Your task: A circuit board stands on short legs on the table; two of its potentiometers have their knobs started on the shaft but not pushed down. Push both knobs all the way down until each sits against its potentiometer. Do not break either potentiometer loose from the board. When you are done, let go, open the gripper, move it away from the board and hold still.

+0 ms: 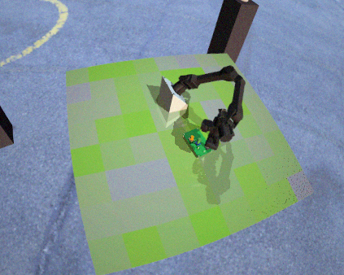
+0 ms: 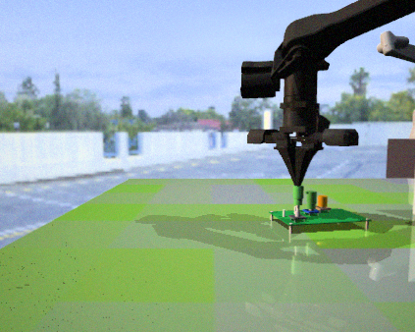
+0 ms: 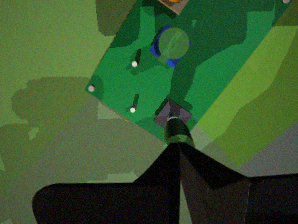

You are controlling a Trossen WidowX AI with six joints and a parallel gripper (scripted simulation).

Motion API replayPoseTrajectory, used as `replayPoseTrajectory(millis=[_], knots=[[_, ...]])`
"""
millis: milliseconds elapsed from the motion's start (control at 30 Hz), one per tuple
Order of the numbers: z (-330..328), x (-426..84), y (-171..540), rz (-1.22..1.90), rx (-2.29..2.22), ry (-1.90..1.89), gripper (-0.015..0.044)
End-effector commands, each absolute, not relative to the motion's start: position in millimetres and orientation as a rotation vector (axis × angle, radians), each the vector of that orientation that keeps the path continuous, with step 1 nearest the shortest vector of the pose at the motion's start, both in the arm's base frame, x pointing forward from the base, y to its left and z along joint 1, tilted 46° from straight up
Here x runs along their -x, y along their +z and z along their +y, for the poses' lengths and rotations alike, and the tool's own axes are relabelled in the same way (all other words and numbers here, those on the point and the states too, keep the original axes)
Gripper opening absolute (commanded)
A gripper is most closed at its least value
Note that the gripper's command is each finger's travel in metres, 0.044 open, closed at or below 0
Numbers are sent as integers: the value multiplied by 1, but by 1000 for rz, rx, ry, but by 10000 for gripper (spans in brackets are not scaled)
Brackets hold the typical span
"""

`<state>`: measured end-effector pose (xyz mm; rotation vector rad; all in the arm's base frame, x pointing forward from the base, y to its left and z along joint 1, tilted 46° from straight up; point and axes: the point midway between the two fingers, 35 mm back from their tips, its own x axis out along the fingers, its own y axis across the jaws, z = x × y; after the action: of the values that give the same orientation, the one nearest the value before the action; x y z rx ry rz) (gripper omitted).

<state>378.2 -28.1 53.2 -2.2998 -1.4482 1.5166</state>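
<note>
The green circuit board (image 1: 202,153) (image 2: 346,216) (image 3: 115,80) stands on short legs. My gripper (image 2: 298,185) (image 3: 177,150) is shut and empty, pointing down, its tips at the top of the lighter green knob (image 2: 298,193) (image 3: 178,134). That knob stands high, with pale shaft showing between it and the grey potentiometer (image 3: 172,107) at the board's edge. A darker green knob (image 2: 311,198) (image 3: 173,43) stands over the blue potentiometer (image 2: 310,211) (image 3: 154,49); I cannot tell whether a small gap is left there. Both potentiometers are on the board.
An orange knob (image 1: 191,138) (image 2: 322,200) stands low on the board beyond the blue potentiometer. Two small white-topped pins (image 3: 134,64) (image 3: 132,109) stand on the board. A pale wedge-shaped block (image 1: 176,106) stands behind the board, near the arm's base.
</note>
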Motion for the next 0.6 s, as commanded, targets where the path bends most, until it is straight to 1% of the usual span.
replayPoseTrajectory(millis=[0, 567], knots=[[-28, -377, 54, -1447, 2293, 1514, 0], [-25, -378, 51, -1448, 2293, 1514, 0]])
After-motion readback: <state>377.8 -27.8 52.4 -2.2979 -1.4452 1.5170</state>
